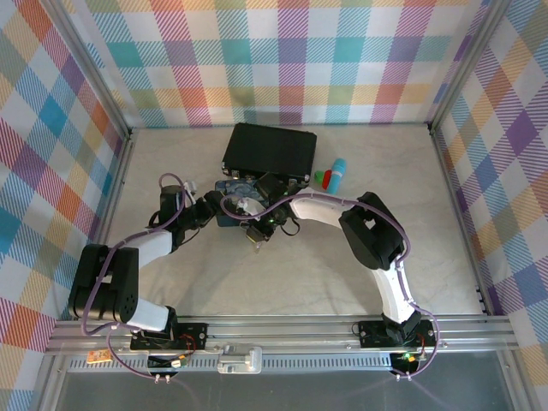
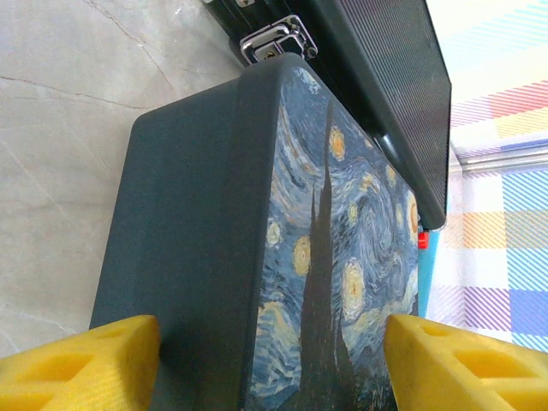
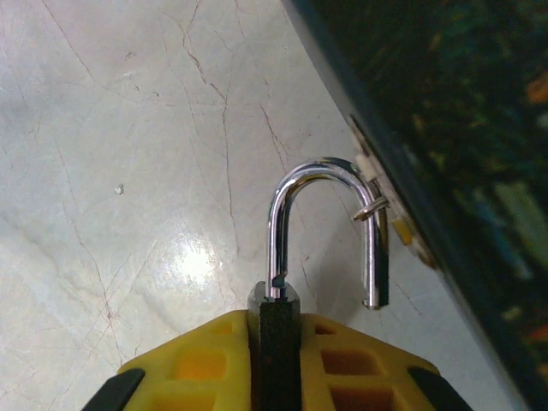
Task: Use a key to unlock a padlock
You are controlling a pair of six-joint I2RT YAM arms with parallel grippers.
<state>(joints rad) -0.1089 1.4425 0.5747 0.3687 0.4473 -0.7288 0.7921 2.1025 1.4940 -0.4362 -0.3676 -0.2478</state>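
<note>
Right jaws half-hide the padlock (image 3: 280,338).

Top camera looks down from behind the arms; both wrist cameras sit close by the tin (image 2: 197,257) (shared by all).

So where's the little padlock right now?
Right wrist view, bottom centre: the padlock is pinched in the right tool, its open shackle reaching up beside the tin on the right.
</note>
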